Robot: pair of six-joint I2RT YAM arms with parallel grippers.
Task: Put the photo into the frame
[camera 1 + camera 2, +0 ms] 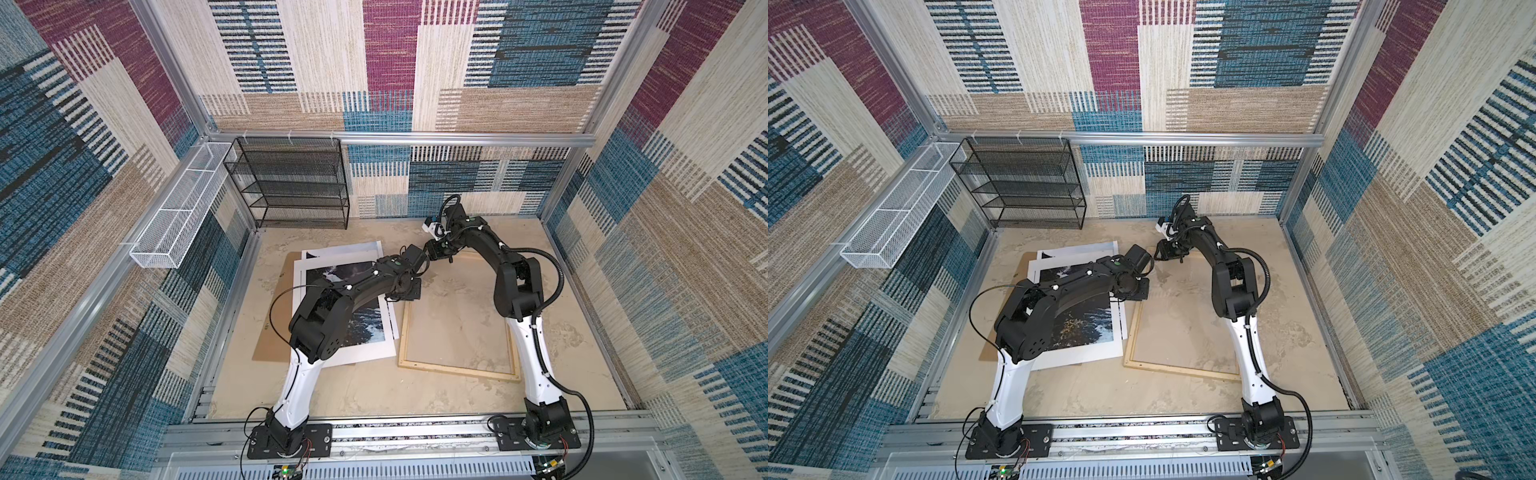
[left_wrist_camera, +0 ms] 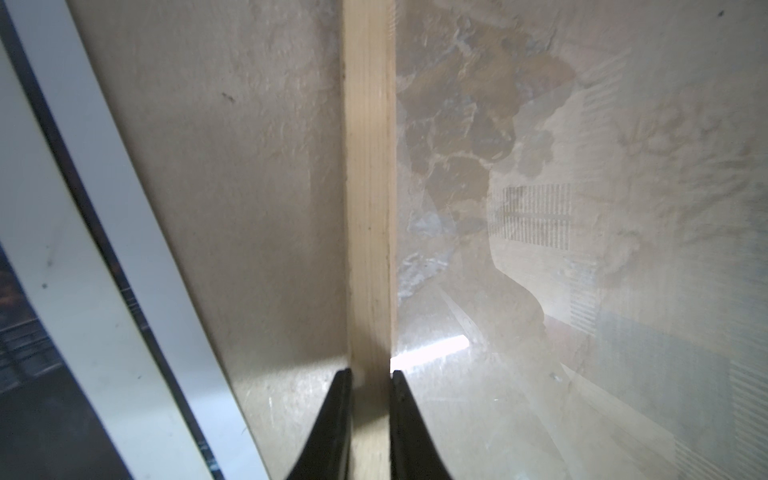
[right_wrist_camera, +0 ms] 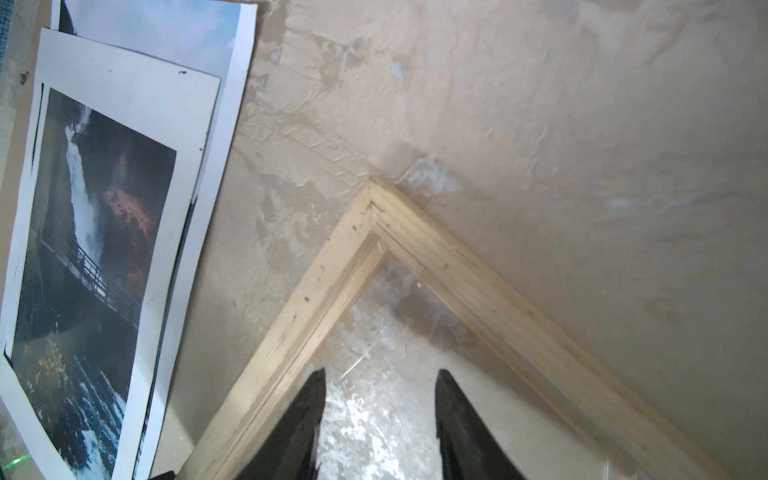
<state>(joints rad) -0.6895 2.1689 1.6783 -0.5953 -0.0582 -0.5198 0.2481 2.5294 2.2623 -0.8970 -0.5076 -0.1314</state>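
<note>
The frame point(image 1: 457, 370) point(image 1: 1179, 370) of pale wood lies flat on the table, right of centre, with a clear pane in it. My left gripper point(image 2: 370, 374) point(image 1: 409, 291) is shut on the frame's left rail point(image 2: 368, 166), one finger on each side. My right gripper point(image 3: 380, 376) point(image 1: 436, 251) is open just above the pane, inside the frame's far corner point(image 3: 374, 199), holding nothing. The photo point(image 3: 95, 249) point(image 1: 365, 328), a waterfall between dark cliffs, lies left of the frame under a white mat point(image 3: 124, 104). My left arm hides part of it in both top views.
A brown backing board point(image 1: 274, 324) lies under the photo and mat. A black mesh shelf point(image 1: 291, 183) stands against the back wall. A white wire basket point(image 1: 178, 216) hangs on the left wall. Both arms meet above the frame's far left corner.
</note>
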